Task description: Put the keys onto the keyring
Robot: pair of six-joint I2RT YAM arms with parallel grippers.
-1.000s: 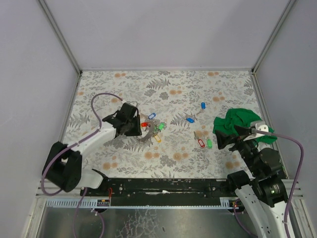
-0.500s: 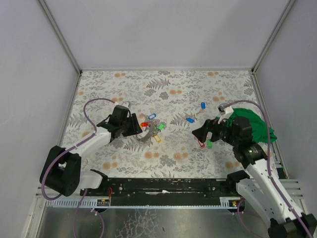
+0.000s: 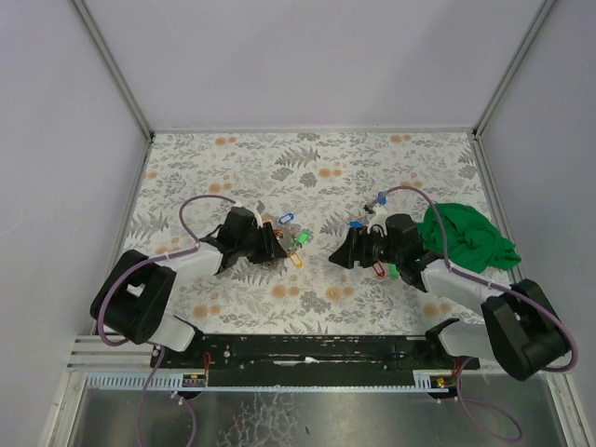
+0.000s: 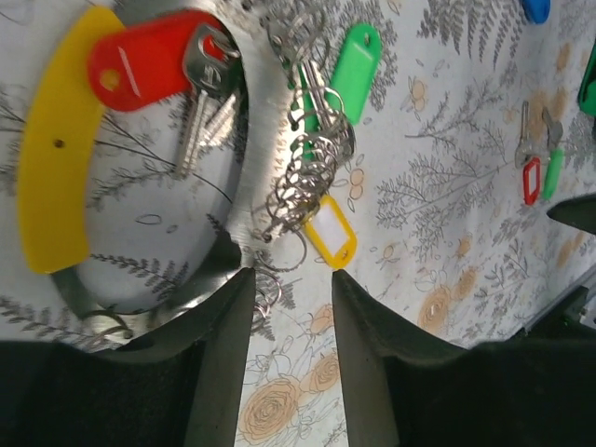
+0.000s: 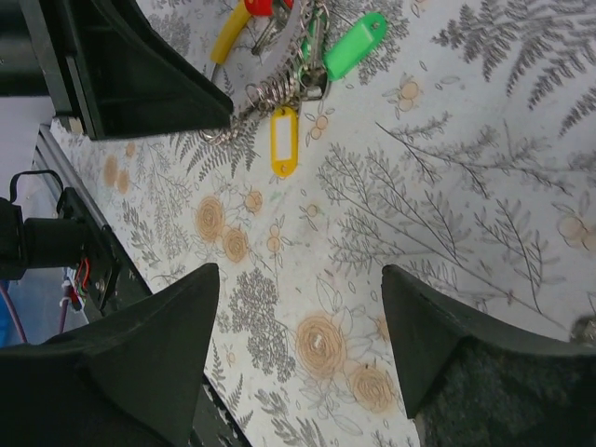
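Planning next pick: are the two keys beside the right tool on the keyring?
Off. The red key and green key lie loose, apart from the keyring.

The table [image 3: 326,168] is white, printed with grey ferns and pale orange flowers. The keyring [image 4: 250,158] is silvery and carries a yellow curved strip [image 4: 56,149], a red tag [image 4: 144,60], a green tag [image 4: 356,60] and a yellow tag [image 4: 331,237] (its window is white). The loose keys [image 4: 532,179] have red, green and blue tags. The cloth [image 3: 466,237] is deep green.

My arms [image 3: 179,263] are white links with black joints, and a purple cable [image 3: 193,202] runs along each. My left end effector [image 3: 269,247] and right end effector [image 3: 337,256] are black, with wedge-shaped fingers [image 4: 220,358].
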